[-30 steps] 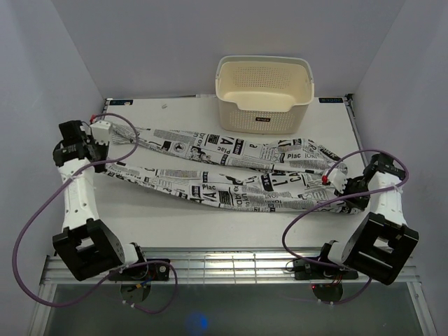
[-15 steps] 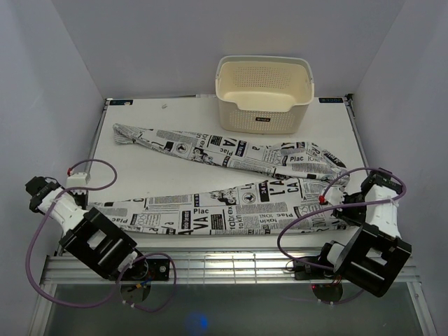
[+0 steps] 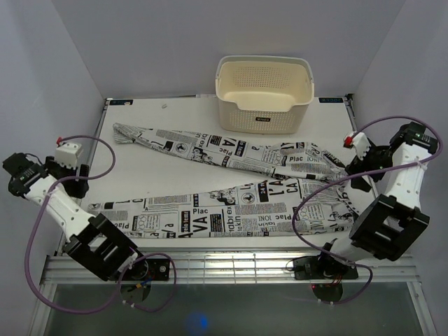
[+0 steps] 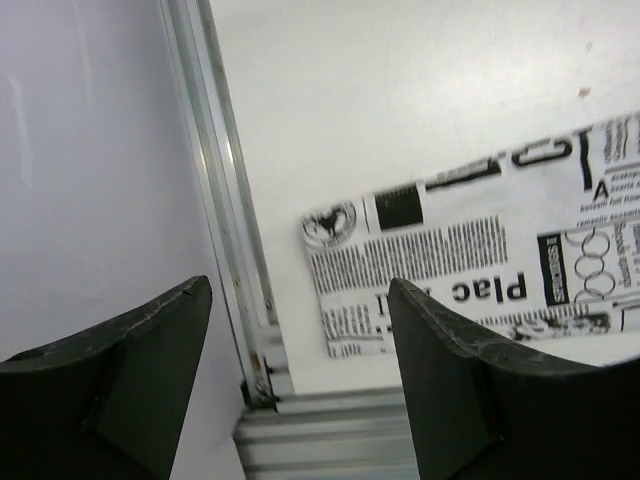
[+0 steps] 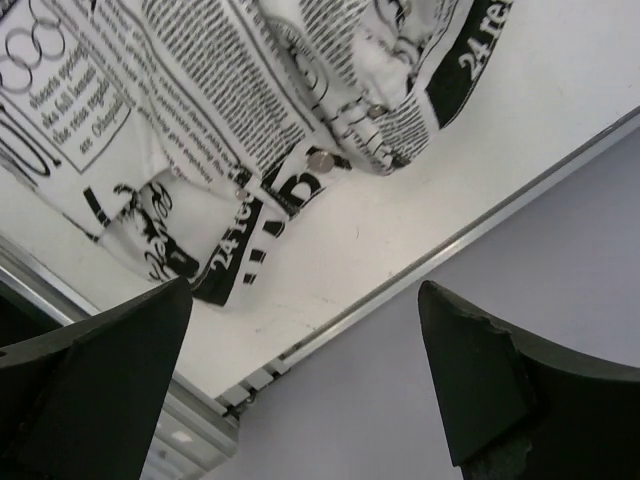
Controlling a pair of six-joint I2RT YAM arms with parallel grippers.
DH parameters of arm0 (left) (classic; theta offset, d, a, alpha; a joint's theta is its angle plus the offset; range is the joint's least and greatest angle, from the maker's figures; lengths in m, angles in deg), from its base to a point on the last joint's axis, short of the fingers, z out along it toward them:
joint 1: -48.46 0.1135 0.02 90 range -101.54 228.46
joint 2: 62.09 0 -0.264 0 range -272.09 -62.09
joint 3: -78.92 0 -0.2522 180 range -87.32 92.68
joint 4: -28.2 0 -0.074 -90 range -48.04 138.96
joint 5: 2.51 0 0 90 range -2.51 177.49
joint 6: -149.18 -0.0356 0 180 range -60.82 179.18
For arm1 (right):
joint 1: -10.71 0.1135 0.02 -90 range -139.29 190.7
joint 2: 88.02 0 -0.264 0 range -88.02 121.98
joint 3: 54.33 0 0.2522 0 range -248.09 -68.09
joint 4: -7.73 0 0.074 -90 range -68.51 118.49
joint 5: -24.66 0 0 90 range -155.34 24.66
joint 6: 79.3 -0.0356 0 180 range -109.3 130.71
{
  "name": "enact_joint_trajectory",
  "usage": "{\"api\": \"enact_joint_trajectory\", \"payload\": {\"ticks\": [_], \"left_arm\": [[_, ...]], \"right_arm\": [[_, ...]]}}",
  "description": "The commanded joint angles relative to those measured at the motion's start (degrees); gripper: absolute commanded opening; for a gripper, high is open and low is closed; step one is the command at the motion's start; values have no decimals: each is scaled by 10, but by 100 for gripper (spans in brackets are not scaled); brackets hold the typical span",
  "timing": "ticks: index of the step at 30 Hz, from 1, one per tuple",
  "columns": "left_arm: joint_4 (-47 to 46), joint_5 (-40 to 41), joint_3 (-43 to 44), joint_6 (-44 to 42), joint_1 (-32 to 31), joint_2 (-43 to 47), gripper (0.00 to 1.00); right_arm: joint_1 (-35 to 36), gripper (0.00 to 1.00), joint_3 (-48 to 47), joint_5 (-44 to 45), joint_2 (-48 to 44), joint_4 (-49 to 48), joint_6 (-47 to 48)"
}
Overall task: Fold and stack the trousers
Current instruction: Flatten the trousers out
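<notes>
Top external: table (image 3: 175,112) carried trousers (image 3: 224,210) splayed in sideways V. Legs ran left–right, joined at waist on right, ends well apart on left. Basket (image 3: 264,112) stood behind at far edge.

Left gripper (image 4: 300,283): jaws apart, empty, near end of near leg, cloth lying toward table centre from it.

Right gripper (image 5: 305,288): jaws wide, empty, near waist.

Judged: each arm nearest own end of long axis.

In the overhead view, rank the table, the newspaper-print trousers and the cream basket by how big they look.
Largest: table. Next: trousers, stretched across most of it. Smallest: basket, though it sits farthest from the camera, which may shrink it slightly.
</notes>
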Motion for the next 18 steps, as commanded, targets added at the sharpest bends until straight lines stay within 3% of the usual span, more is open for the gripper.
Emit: {"api": "enact_joint_trajectory", "payload": {"ticks": [1, 7, 14, 18], "left_arm": [[-6, -101, 54, 46, -73, -27, 82], [-126, -119, 120, 214, -187, -147, 80], [-214, -80, 195, 285, -324, -274, 80], [-255, -21, 217, 305, -383, -322, 79]], "right_arm": [[-2, 93, -72, -95, 64, 36, -150], [-1, 85, -110, -164, 135, -100, -325], [3, 84, -108, -190, 223, -225, -514], [7, 84, -75, -178, 239, -310, -568]]}}
